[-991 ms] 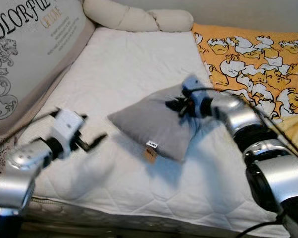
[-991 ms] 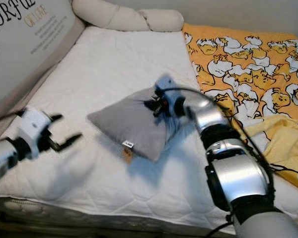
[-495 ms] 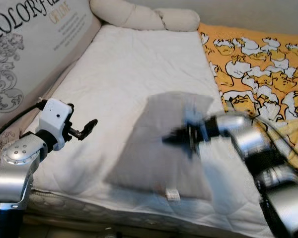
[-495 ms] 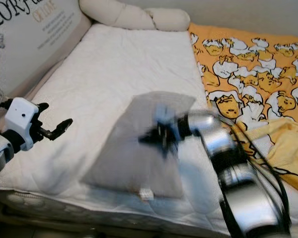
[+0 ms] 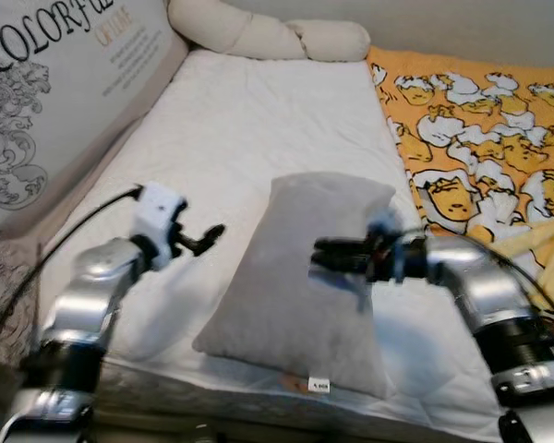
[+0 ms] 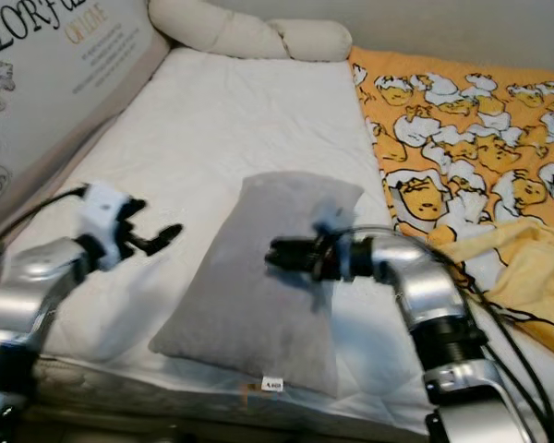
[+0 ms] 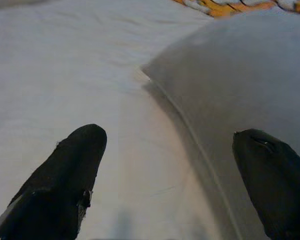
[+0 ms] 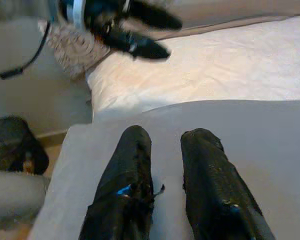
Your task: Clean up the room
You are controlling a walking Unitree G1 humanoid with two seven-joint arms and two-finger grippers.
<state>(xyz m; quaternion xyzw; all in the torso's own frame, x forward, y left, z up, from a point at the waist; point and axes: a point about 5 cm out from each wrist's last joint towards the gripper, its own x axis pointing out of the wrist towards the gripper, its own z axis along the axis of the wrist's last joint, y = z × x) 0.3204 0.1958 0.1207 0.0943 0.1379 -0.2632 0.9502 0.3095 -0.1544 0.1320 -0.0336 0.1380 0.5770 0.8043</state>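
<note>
A grey pillow lies flat on the white mattress, its long side running toward the front edge, a small tag at its near corner. My right gripper hovers just over the pillow's middle; in the right wrist view its fingers sit almost together, nothing visibly pinched between them, the pillow beneath. My left gripper is open, just left of the pillow's edge above the mattress. In the left wrist view the left gripper has its fingers spread wide toward the pillow's seam.
An orange duck-print blanket covers the bed's right side, with a yellow cloth and cables beside my right arm. A cream knotted bolster lies at the head. A large lettered cushion leans along the left. A dark bag sits on the floor.
The pillow swung from lying crosswise mid-bed to lengthwise nearer the front edge, my right gripper moving with it. My left gripper moved right, up to the pillow's edge.
</note>
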